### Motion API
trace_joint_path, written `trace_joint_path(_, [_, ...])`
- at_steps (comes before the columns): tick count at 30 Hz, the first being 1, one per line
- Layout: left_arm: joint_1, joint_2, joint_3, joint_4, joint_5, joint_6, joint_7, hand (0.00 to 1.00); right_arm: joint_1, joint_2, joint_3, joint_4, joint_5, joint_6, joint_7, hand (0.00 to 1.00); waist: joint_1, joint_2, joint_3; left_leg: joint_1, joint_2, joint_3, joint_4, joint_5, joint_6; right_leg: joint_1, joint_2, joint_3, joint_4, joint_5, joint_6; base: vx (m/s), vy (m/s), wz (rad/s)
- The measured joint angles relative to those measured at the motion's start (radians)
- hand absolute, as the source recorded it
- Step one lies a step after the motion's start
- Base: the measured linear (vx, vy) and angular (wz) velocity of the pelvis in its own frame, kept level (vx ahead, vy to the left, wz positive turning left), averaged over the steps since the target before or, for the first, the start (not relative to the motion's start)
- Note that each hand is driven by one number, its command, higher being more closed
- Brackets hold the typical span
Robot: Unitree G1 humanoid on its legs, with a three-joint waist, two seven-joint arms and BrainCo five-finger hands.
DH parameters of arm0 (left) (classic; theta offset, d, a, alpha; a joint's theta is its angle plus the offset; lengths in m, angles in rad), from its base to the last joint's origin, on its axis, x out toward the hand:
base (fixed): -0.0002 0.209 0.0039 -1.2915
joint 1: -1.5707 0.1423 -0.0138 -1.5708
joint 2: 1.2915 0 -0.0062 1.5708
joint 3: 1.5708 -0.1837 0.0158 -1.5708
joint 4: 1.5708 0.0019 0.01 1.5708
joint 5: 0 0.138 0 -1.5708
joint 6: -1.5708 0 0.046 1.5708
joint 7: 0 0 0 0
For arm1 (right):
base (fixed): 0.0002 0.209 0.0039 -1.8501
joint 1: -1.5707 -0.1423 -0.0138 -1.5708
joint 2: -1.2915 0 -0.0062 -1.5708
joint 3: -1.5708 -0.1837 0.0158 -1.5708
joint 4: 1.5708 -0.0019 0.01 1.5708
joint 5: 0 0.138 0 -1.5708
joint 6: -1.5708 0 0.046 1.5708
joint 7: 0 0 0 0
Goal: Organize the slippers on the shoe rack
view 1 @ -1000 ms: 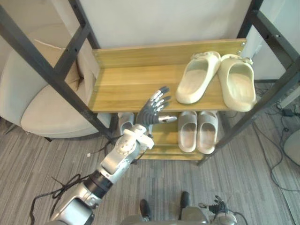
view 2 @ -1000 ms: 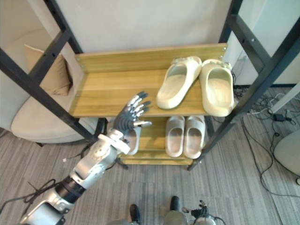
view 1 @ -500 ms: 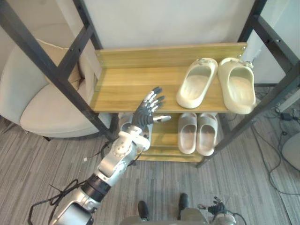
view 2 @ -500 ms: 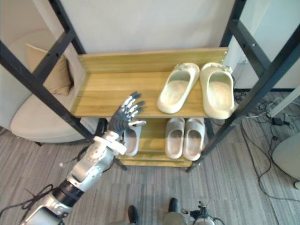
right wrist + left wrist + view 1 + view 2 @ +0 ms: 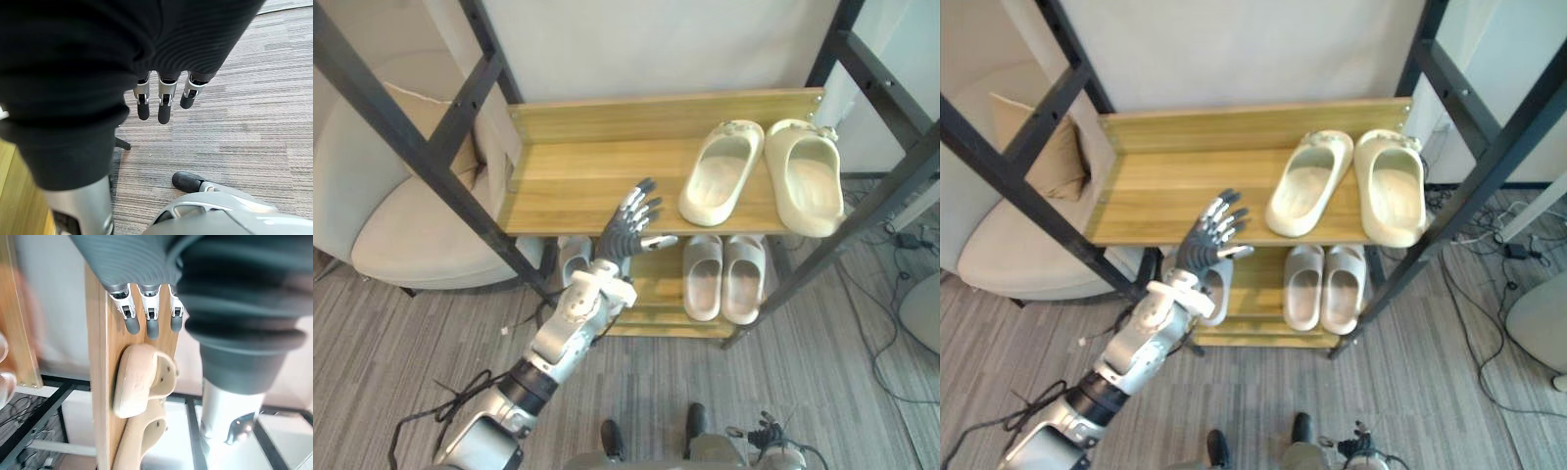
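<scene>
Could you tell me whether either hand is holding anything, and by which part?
Nothing is held: the left hand is open before the upper shelf, the right hand open above the floor.

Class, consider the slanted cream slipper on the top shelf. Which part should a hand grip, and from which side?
Probably its heel end, coming from the front-left. The slanted slipper lies sole-down on the top shelf with the open heel angled toward the front edge and the open left hand; its strap faces the back.

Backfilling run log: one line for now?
left hand: open, empty, before top shelf | right hand: open, low over floor | cream slippers: top shelf right
</scene>
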Motion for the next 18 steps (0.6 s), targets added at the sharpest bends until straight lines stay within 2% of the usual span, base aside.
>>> trace_joint_path(6, [-0.043,-0.038,-0.006,0.039,0.013,-0.007,-0.001,0.00,-0.001,0.011,-0.029,-0.001,0.000,0.000,0.000,0.00,-0.010,-0.001,0.000,-0.001,0.000,0.018,-0.002,-0.001,-0.001,-0.013,0.001,0.020,0.000,0.000,0.000,0.03,0.002,-0.09])
trace_joint_path(18, [-0.123,-0.096,-0.054,0.094,0.015,-0.015,0.010,0.00,0.000,0.023,-0.044,-0.012,0.000,0.001,-0.001,0.00,-0.048,0.001,0.002,-0.017,0.002,0.053,-0.003,-0.007,-0.009,-0.047,0.003,0.053,0.000,0.002,-0.001,0.01,-0.006,-0.08])
